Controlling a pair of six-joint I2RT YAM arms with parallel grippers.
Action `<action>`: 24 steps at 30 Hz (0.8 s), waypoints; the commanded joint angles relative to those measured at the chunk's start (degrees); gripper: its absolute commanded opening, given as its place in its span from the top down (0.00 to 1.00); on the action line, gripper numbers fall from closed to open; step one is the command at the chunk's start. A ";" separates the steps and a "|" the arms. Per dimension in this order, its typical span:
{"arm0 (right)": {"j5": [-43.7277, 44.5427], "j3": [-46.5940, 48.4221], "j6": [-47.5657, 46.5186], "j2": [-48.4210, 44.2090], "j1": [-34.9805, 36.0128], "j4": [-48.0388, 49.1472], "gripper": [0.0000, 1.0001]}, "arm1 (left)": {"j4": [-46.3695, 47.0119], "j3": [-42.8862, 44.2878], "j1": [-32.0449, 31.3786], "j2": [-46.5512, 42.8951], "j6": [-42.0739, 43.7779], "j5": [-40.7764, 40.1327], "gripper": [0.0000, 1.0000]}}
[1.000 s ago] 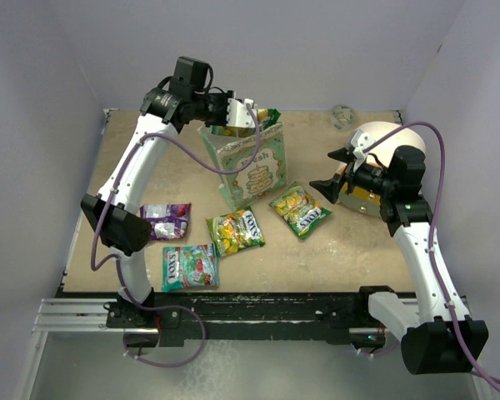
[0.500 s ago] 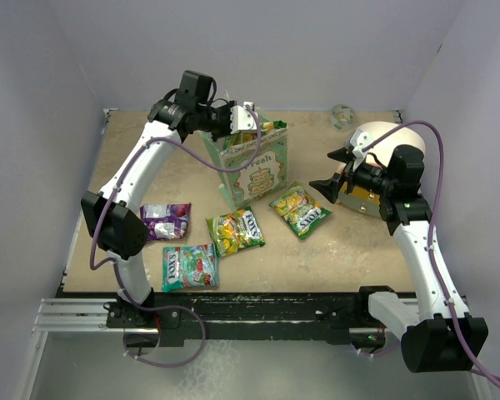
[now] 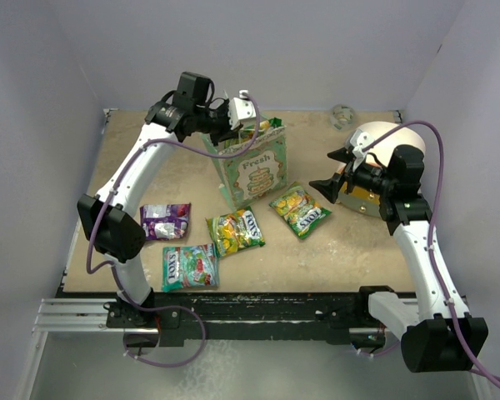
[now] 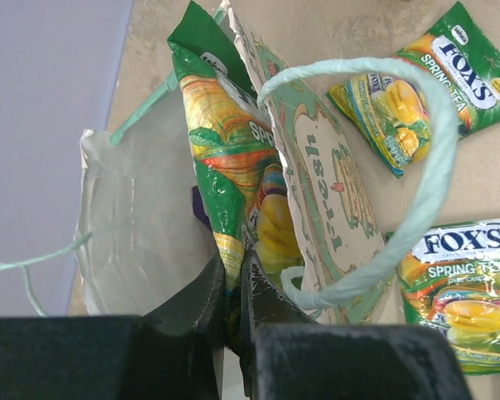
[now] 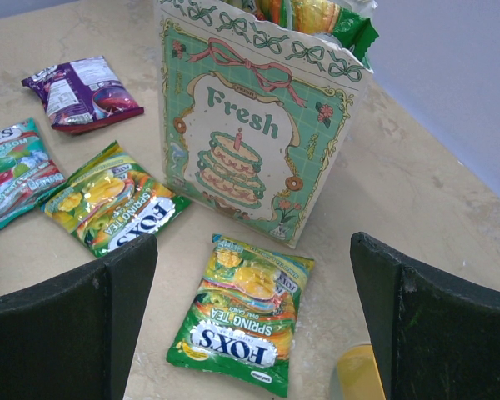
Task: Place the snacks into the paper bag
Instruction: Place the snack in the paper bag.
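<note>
Our left gripper (image 4: 232, 282) is clenched on a green Fox's candy packet (image 4: 233, 158), holding it upright and half inside the mouth of the mint-green paper bag (image 3: 254, 171) toward the table's (image 3: 358, 242) far edge, so that it would drop in once let go. Our right gripper (image 3: 325, 170) hangs wide, grasping nothing, near a Spring Tea packet (image 3: 300, 210), probably the next pick.

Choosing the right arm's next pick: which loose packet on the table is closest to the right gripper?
The yellow-green Fox's Spring Tea packet just right of the paper bag's base, in front of the right gripper; the rest lie further left.
</note>
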 commanded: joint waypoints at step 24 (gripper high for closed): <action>-0.44 -0.30 -0.09 -0.67 -0.34 2.85 0.00 | -3.14 -0.64 -0.19 -2.18 -20.10 3.90 0.90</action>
